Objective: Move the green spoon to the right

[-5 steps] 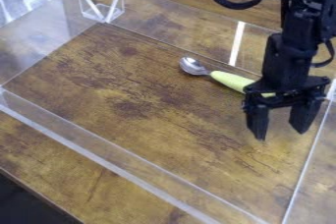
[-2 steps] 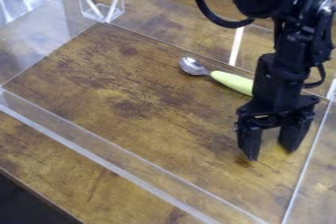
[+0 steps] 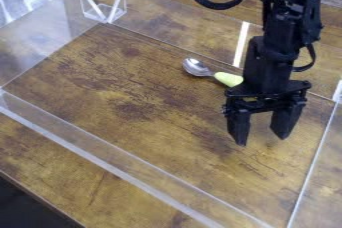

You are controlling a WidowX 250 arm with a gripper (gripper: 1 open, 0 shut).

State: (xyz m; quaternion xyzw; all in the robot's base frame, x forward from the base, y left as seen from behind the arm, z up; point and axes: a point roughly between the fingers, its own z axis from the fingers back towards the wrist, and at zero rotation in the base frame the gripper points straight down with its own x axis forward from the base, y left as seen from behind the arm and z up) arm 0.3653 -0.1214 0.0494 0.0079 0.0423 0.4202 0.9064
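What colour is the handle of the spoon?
Yellow-green; the spoon has a silver bowl. It shows in the camera view.

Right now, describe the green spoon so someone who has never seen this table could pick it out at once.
Start at the wooden table ringed by a clear plastic wall, then look toward its right side where the black gripper hangs open, pointing down. Just behind that gripper lies the green spoon, partly hidden by the arm. It is the only loose object there: a yellow-green handle with a shiny silver bowl pointing left.

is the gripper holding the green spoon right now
No, the gripper hangs open and empty while the green spoon lies on the wooden table behind it.
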